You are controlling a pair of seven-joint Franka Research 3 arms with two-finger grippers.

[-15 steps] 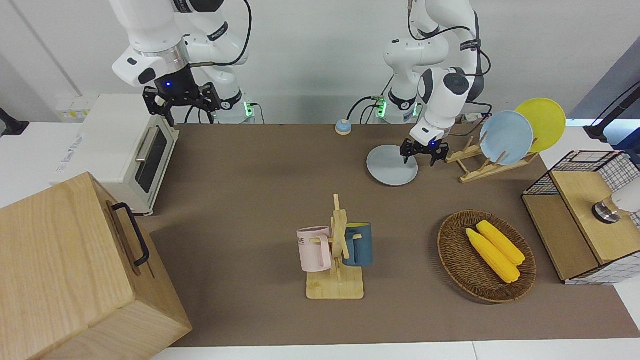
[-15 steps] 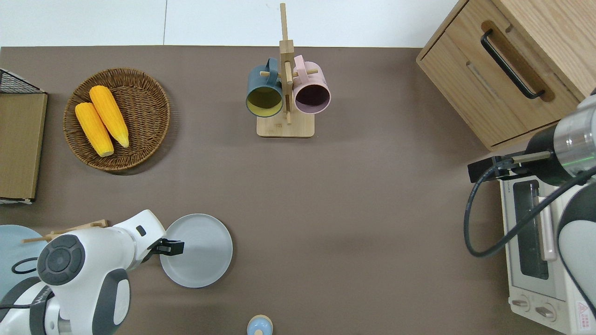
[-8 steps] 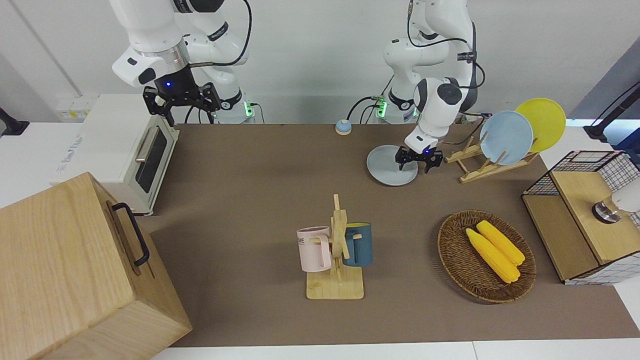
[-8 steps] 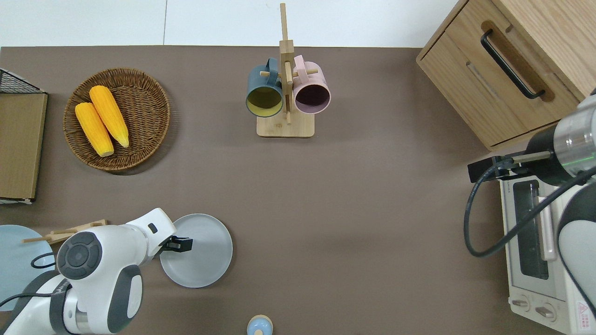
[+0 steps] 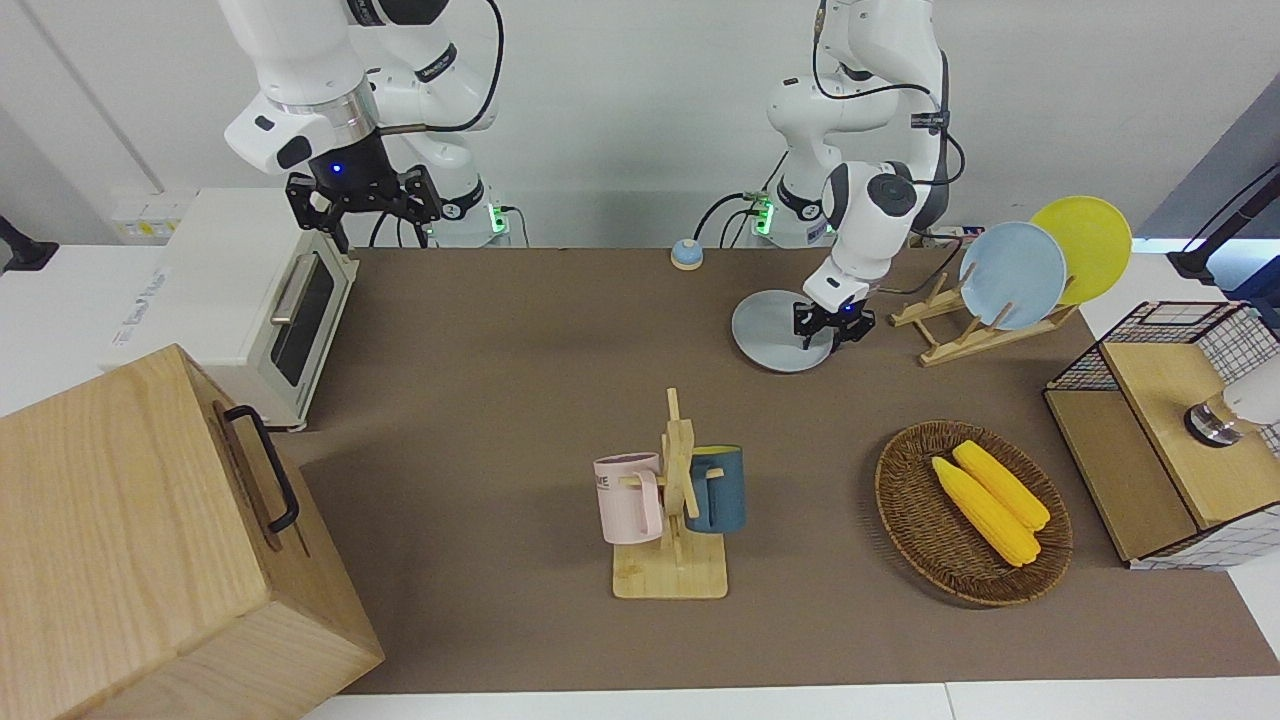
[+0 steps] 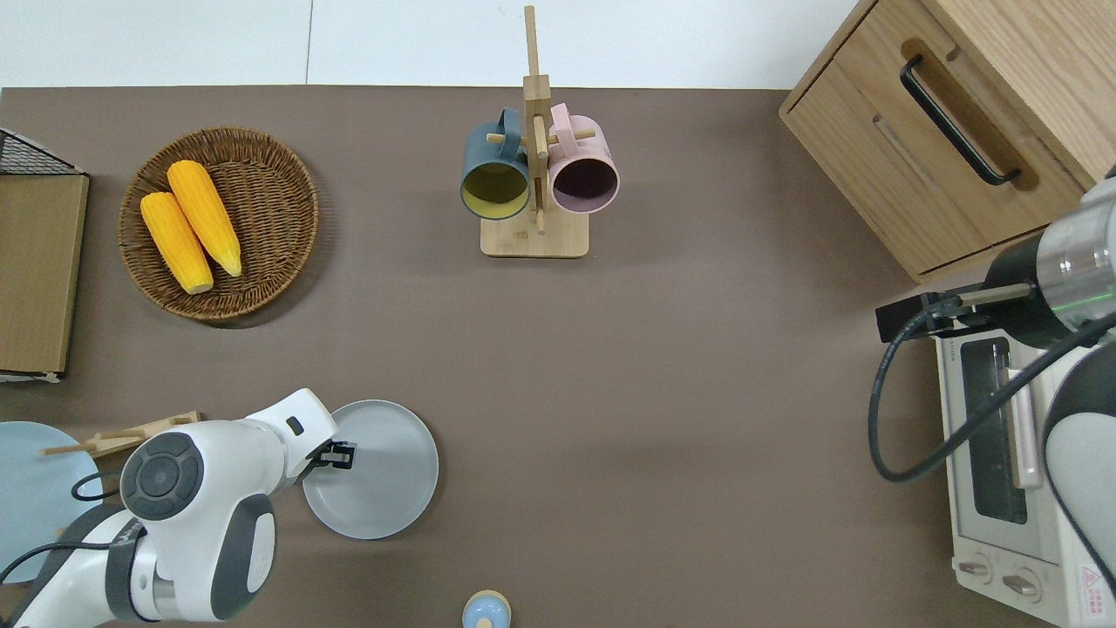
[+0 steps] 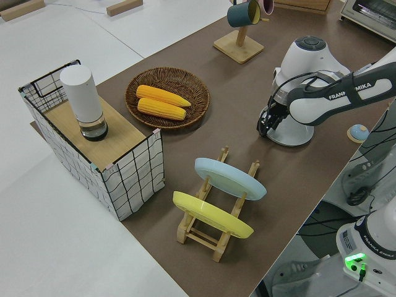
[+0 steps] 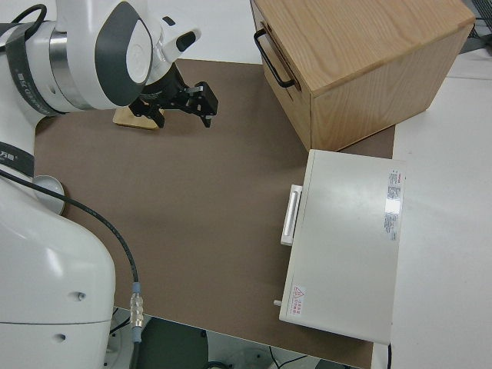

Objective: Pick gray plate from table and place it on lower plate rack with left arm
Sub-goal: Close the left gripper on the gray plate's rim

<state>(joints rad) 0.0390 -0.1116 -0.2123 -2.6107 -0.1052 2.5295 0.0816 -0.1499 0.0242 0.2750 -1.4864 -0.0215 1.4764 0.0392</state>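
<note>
The gray plate (image 5: 775, 332) lies on the table (image 5: 520, 350), beside the lower plate rack (image 5: 940, 340), toward the right arm's end from it. It also shows in the overhead view (image 6: 379, 475) and the left side view (image 7: 296, 133). My left gripper (image 5: 832, 332) is down at the plate's rim on the rack side, its fingers closed in on the rim (image 6: 336, 453). The rack (image 7: 213, 232) holds a pale blue plate (image 5: 1012, 275) and a yellow plate (image 5: 1088, 245) in its higher slots. The right arm is parked, its gripper (image 5: 362, 200) open.
A wicker basket (image 5: 900, 500) with two corn cobs lies farther from the robots than the rack. A mug tree (image 5: 672, 570) with a pink and a blue mug stands mid-table. A wire crate (image 5: 1150, 330), a toaster oven (image 5: 250, 290), a wooden drawer box (image 5: 130, 540) and a small bell (image 5: 686, 254) are also there.
My left gripper has lowered and shifted onto the gray plate's rim, and its fingers have narrowed around it. The plate has nudged slightly toward the right arm's end. The right arm has not moved.
</note>
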